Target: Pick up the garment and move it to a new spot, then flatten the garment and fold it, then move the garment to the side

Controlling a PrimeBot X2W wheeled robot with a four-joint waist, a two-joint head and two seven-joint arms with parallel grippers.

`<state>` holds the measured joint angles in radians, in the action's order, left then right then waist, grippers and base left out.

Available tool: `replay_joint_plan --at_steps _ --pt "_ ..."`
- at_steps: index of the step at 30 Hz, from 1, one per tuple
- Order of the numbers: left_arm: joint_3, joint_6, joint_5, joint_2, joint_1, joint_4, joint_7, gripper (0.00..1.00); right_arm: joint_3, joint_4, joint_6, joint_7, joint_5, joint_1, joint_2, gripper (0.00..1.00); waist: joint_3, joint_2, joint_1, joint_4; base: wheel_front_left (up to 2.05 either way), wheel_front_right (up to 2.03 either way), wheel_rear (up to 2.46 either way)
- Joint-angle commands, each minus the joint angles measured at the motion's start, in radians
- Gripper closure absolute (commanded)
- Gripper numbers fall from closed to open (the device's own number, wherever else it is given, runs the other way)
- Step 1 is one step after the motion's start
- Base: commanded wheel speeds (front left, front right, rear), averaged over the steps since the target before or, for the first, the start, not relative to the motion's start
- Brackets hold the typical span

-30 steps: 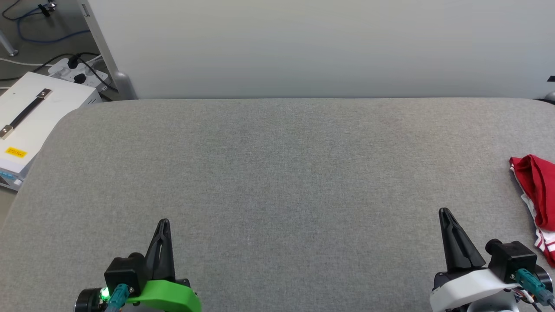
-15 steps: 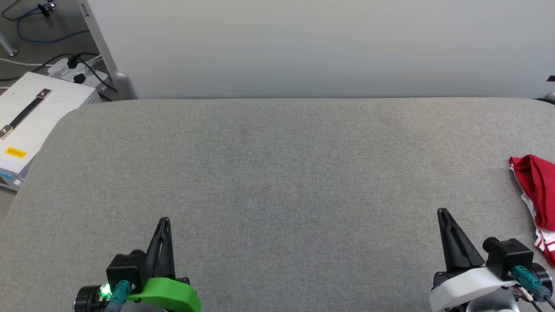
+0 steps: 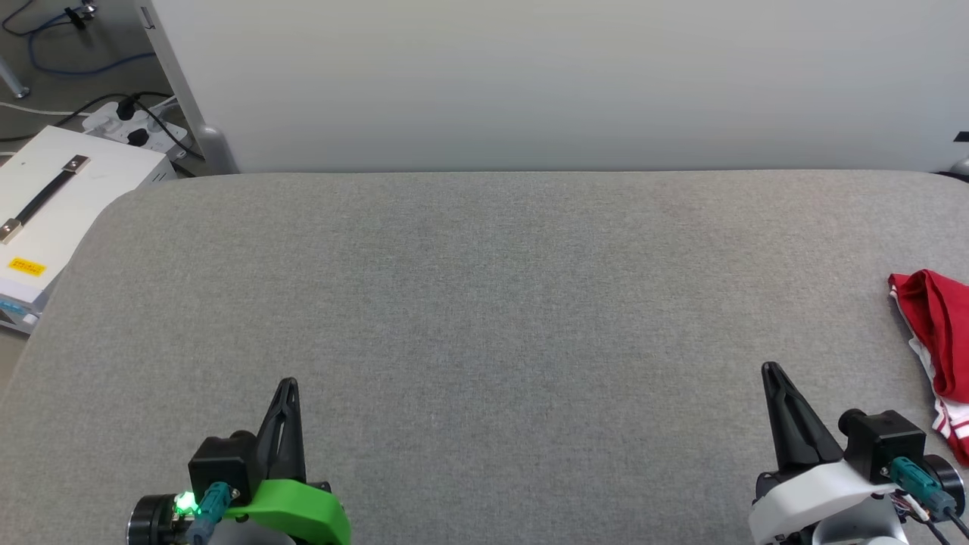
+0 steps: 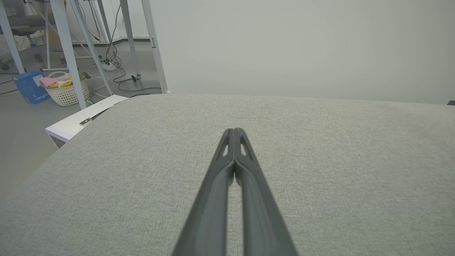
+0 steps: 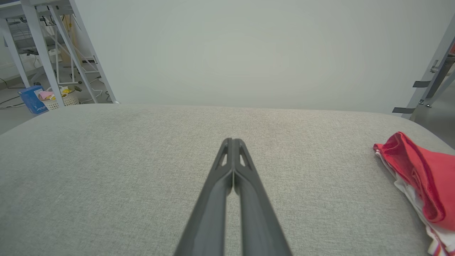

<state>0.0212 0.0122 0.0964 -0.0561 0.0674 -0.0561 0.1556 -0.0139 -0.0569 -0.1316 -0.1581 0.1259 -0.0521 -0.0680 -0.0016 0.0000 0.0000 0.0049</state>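
At 3 o'clock, by the desk's (image 3: 484, 303) right edge: the garment (image 3: 937, 333), bunched, red over white. At 7 o'clock, the left gripper (image 3: 288, 384), pressed fully closed on nothing. At 5 o'clock, the right gripper (image 3: 773, 369), likewise closed and empty, near the garment but apart. Between and beyond, open grey cloth out to the far edge at 12 o'clock, under a pale wall (image 3: 530, 83).

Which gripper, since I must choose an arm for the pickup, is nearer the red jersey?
The white-mounted right gripper: the jersey lies bunched off to its right. The green-mounted left gripper is far across on the other side.
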Motion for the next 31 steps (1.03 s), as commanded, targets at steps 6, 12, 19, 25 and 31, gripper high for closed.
replay_joint_plan --at_steps 6,12,19,25,31 --pt "-0.006 -0.005 -0.014 0.003 -0.026 0.008 -0.016 1.00 0.002 0.013 0.000 0.017 -0.020 0.020 0.004 1.00 0.000 0.0000 0.0000 0.000 0.00 0.00 0.00" --pt "-0.007 -0.006 -0.021 0.003 -0.030 0.012 -0.028 1.00 0.003 0.017 0.000 0.029 -0.030 0.023 0.005 1.00 0.000 0.0000 0.0000 -0.001 0.00 0.00 0.00" --pt "-0.009 -0.006 -0.029 0.003 -0.034 0.017 -0.042 1.00 0.004 0.021 0.001 0.043 -0.040 0.026 0.006 1.00 0.000 0.0000 0.0000 -0.001 0.00 0.00 0.00" --pt "-0.010 -0.007 -0.037 0.004 -0.037 0.021 -0.054 1.00 0.006 0.025 0.001 0.056 -0.049 0.029 0.007 1.00 0.001 0.0000 0.0000 -0.002 0.00 0.00 0.00" --pt "-0.011 -0.008 -0.044 0.004 -0.041 0.025 -0.066 1.00 0.007 0.029 0.001 0.068 -0.058 0.031 0.009 1.00 0.001 0.0000 0.0000 -0.002 0.00 0.00 0.00"
